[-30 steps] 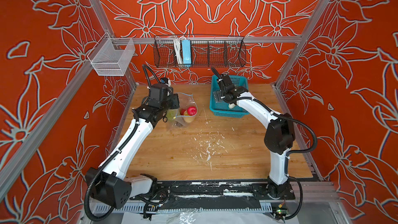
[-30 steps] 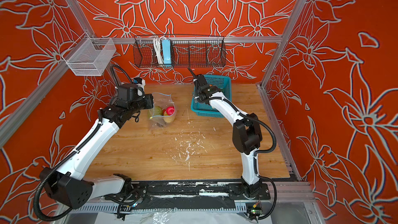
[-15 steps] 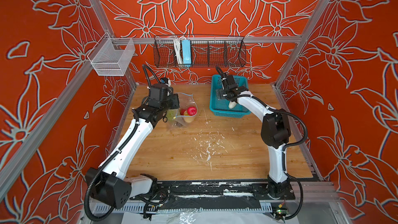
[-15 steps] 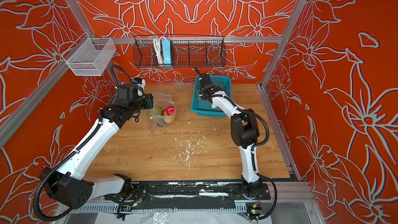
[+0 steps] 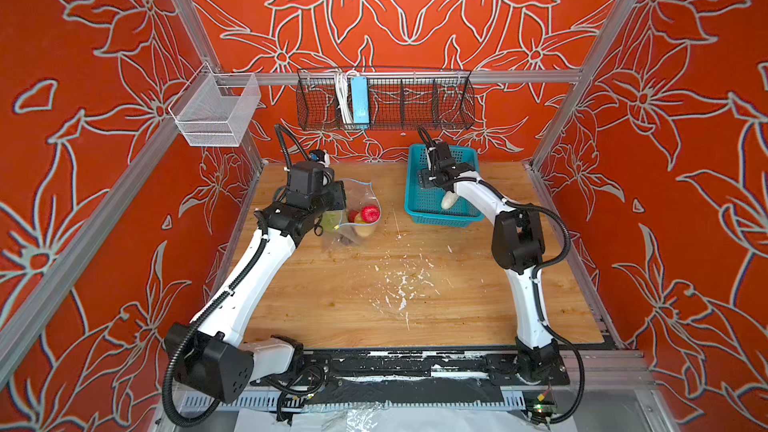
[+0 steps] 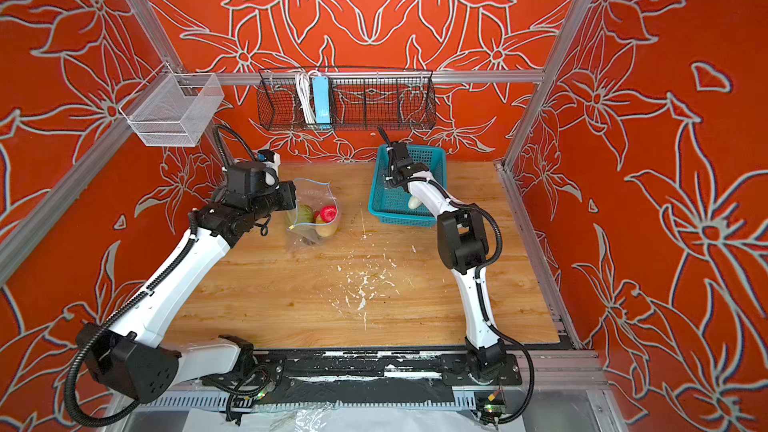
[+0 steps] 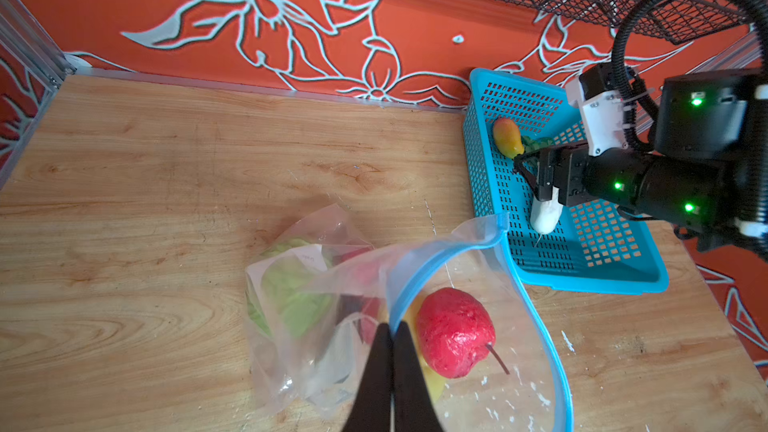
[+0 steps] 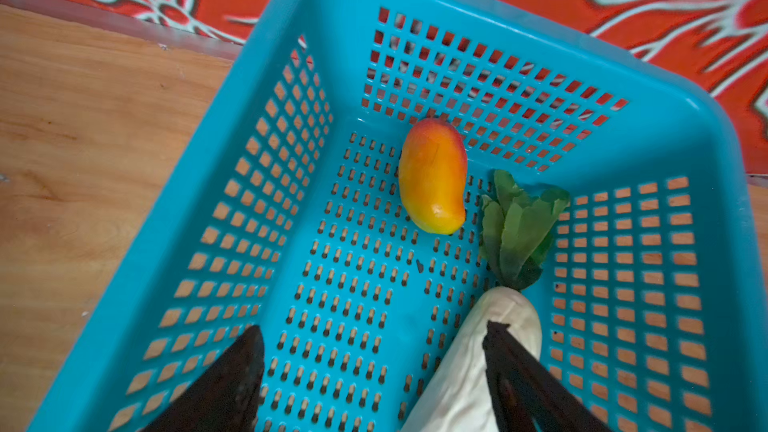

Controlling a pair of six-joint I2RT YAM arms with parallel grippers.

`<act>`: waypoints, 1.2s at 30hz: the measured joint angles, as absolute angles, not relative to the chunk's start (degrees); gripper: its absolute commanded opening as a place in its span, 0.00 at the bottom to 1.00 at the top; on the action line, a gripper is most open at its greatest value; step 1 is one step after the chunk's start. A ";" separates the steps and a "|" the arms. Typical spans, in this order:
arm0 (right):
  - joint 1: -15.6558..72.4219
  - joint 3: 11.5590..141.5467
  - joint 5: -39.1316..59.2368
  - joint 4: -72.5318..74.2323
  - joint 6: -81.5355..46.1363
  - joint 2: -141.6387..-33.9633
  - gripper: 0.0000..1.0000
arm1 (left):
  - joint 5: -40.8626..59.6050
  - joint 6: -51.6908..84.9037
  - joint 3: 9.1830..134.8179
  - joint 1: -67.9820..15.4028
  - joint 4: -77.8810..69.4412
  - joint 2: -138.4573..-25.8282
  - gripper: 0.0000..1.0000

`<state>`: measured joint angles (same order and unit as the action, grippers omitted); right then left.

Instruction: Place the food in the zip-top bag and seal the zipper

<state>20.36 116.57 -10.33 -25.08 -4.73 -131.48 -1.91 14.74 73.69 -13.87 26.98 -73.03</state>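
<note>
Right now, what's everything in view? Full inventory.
zip-top bag: one, clear, on table left of centre, mouth open
zipper: one, light blue, unsealed
red fruit: one, in bag
cabbage: one, green, in bag
yellow fruit: one, in bag
basket: one, teal, table's back right
mango: one, orange-yellow, in basket
radish: one, white, green leaves, in basket
wire rack: one, black, back wall
power strip: one, light blue, in rack
mesh bin: one, white, left rail
left hand: shut on bag's edge
right hand: open, raised over radish
</note>
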 measured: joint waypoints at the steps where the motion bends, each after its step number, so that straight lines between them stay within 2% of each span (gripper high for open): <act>1: 19.90 117.10 -9.89 -25.17 -5.13 -132.03 0.76 | -1.91 14.74 73.69 -13.87 26.98 -73.03 0.00; 14: 16.97 126.06 -8.47 -28.32 -6.81 -138.45 0.69 | -2.33 14.33 73.69 -13.87 26.98 -73.06 0.00; 33: 16.29 136.31 -8.86 -30.98 -6.68 -147.33 0.69 | -2.26 14.33 73.69 -13.87 26.98 -73.41 0.00; 36: 16.14 139.04 -9.17 -31.27 -6.68 -148.49 0.71 | -2.26 14.33 73.69 -13.87 26.98 -73.41 0.00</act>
